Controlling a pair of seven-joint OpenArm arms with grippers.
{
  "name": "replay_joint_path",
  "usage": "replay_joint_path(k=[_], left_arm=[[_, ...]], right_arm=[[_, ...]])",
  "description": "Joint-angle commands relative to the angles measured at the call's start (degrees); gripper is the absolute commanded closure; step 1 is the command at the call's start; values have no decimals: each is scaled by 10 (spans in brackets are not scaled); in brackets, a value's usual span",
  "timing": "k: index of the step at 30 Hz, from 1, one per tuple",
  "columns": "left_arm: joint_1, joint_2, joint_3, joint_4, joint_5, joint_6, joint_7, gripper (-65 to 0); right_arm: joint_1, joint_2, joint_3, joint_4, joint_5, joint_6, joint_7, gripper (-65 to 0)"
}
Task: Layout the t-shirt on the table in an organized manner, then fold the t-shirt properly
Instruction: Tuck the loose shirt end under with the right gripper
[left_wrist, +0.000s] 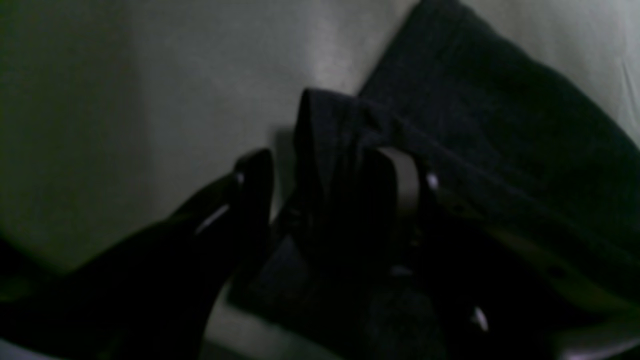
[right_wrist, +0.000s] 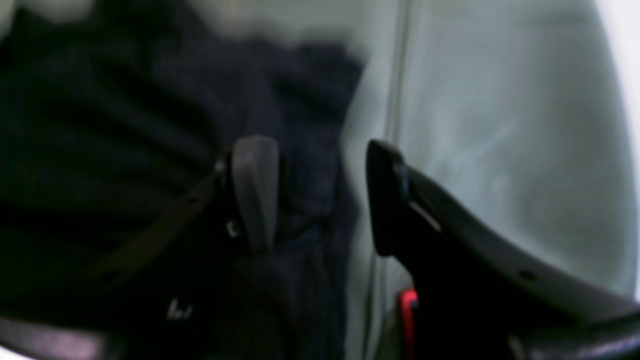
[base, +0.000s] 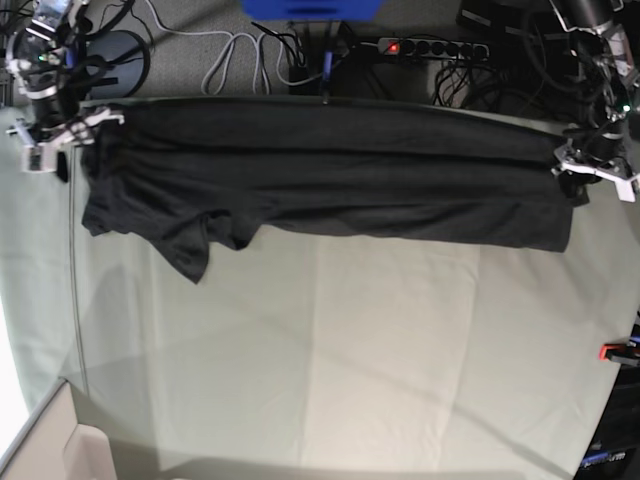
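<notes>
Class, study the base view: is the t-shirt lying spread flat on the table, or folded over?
Folded over. The t-shirt forms a long narrow band along the table's far edge, with lengthwise creases and one sleeve hanging out below.

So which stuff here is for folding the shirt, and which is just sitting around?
For the job:
- t-shirt, stretched across the far side
- table under it
- left gripper and right gripper, one at each end

Just lying about:
- power strip
- white cable
- red clamp

left tool (left_wrist: 332, 170) jaws parted, right tool (right_wrist: 320, 195) jaws parted
</notes>
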Motion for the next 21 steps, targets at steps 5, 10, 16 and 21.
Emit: replay_joint_path(k=[5,10,16,21], left_arm=[[1,-10,-5,10,-6,0,-12,-312],[-1,-10,-5,7,-6,0,-12,-312],[-2,-10,-5,6,-6,0,-12,-312],[-3,-9,-5,9,-7,0,-12,-312]], right_arm=[[24,5,10,27,22,8,13,-295],[52,7,-79,28,22,8,-11,-298],[181,9,-154,-25,20,8,-181,-298],[295,22,-155,-140,20,8,-246,-298]])
